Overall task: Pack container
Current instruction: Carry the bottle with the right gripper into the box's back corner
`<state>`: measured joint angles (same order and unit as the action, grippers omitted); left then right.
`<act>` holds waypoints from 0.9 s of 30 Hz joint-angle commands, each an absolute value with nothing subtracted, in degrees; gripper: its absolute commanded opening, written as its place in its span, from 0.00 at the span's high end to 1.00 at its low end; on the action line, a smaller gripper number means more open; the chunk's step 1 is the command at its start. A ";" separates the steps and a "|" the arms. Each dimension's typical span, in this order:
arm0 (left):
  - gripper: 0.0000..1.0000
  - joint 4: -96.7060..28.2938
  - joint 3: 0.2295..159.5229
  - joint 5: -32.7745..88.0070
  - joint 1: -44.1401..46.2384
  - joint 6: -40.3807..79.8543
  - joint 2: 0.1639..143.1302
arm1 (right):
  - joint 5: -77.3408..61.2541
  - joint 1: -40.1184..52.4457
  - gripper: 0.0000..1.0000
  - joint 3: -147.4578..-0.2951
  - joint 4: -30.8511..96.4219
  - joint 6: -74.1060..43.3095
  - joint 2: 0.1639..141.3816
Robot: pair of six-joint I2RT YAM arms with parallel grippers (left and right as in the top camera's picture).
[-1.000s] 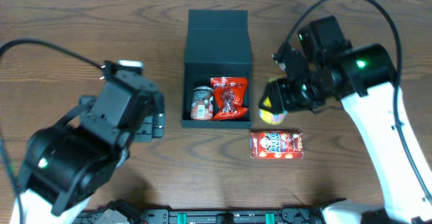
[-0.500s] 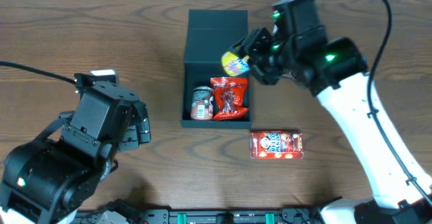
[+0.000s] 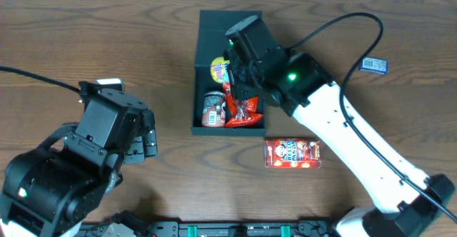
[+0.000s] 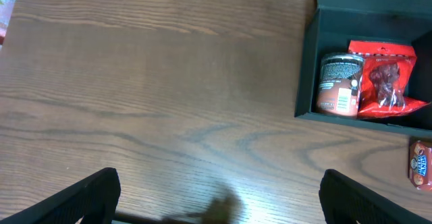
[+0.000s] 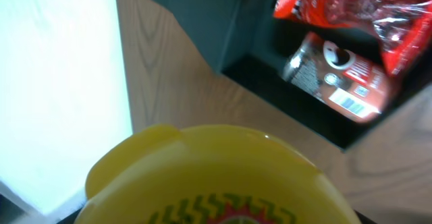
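Item: yellow snack cup (image 3: 218, 69), clamped in right gripper (image 3: 228, 71) above container (image 3: 209, 48). Step: placing. Next: lower into bare rear, release. Idle: left gripper (image 4: 219, 190), spread wide.

Even, diffuse light overhead; shadows soft. Left wrist: pale sheen on table (image 4: 270, 183) low in frame, smudgy shadow beside it. Right wrist: yellow tub (image 5: 216, 177) close and out of focus, left side blown out white, container (image 5: 189, 15) interior dark.

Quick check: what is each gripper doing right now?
Left gripper: open, holding nothing.
Right gripper: closed on a yellow snack cup, over the container.
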<state>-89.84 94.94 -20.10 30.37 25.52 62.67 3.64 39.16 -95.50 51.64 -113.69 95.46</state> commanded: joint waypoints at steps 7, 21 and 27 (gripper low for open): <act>0.05 -90.19 94.59 -20.91 30.00 25.76 62.57 | 2.98 38.11 0.98 -96.64 40.60 -117.40 105.19; 0.05 -90.19 94.59 -20.93 30.00 24.40 62.61 | -13.08 32.75 0.98 -96.64 27.90 -117.40 118.98; 0.05 -90.21 94.59 -20.93 30.00 24.40 62.61 | -12.60 33.52 0.98 -96.64 29.04 -117.40 119.74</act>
<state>-89.97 94.94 -20.10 30.37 25.21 62.67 -12.10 32.99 -95.57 28.42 -116.62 119.63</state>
